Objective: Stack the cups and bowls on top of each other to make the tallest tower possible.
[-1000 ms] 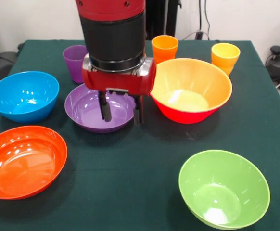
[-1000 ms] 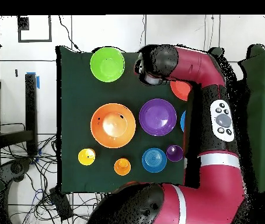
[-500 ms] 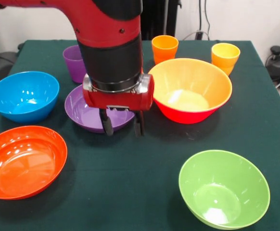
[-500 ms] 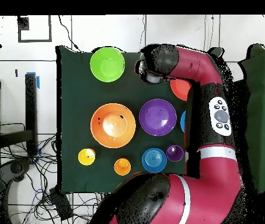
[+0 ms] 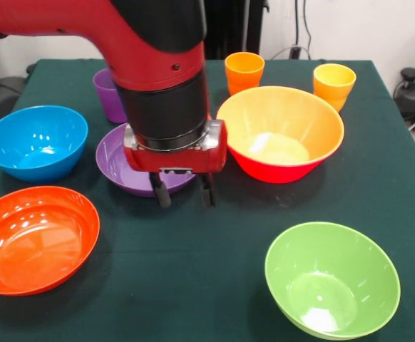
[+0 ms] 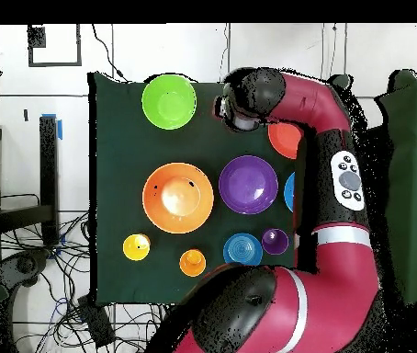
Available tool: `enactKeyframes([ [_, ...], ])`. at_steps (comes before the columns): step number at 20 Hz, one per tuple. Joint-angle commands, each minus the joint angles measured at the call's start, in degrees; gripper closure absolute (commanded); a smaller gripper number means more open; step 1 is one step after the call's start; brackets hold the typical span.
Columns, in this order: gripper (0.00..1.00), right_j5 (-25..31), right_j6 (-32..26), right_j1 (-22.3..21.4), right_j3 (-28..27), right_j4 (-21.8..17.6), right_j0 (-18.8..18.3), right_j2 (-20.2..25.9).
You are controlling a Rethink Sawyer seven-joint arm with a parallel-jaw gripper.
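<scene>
Nothing is stacked yet, so you have the whole tower ahead of you: every bowl and cup in view sits alone on the green cloth.

In the front view your gripper (image 5: 184, 194) hangs left of centre, its two dark fingers (image 5: 162, 194) spread with bare cloth showing between them, holding nothing. It sits just in front of the purple bowl (image 5: 140, 162), whose near rim is partly hidden behind the wrist, so you cannot tell from here whether a fingertip touches that rim.

The bowls lie spread out:
- large orange bowl (image 5: 282, 132), right of centre, close beside the gripper
- blue bowl (image 5: 35, 140), at the left edge
- red-orange bowl (image 5: 35, 237), lower left
- green bowl (image 5: 332, 278), lower right

The cups stand along the top of the frame: the purple cup (image 5: 108, 91) half behind the arm, the orange cup (image 5: 244, 71) in the middle, the yellow cup (image 5: 334, 85) to the right.

The overhead view adds a small blue bowl (image 6: 242, 250) low in the frame, between the orange and purple cups, which the arm hides in the front view. No large pink bowl shows in either view.

Judging by where the gripper sits, the purple bowl looks like your first pick. After that every other piece remains to be placed, and the cups would most likely go on last
</scene>
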Motion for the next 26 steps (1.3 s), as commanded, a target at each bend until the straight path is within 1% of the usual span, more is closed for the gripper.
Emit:
enactKeyframes([
  [1, 0.00, 6.5, -19.9, 0.5, -1.4, -3.8, -2.6, 4.2],
  [2, 0.00, 6.9, -19.9, 0.0, -1.1, -3.7, -2.8, 4.2],
  [3, 0.00, 8.7, -19.8, 0.2, -2.8, -3.8, -2.4, 4.3],
  [7, 0.00, 11.9, -19.7, -1.4, -3.1, -3.9, -2.7, 4.1],
  [10, 0.00, 13.2, -19.5, -2.1, -3.2, -4.2, -2.9, 3.9],
  [18, 0.00, 12.4, -18.8, -3.1, -1.3, -4.2, -3.5, 4.2],
  [22, 0.00, 10.4, -18.8, -3.0, 0.2, -4.2, -4.0, 4.4],
  [26, 0.00, 11.9, -19.2, -2.8, -1.1, -4.7, -4.3, 4.3],
])
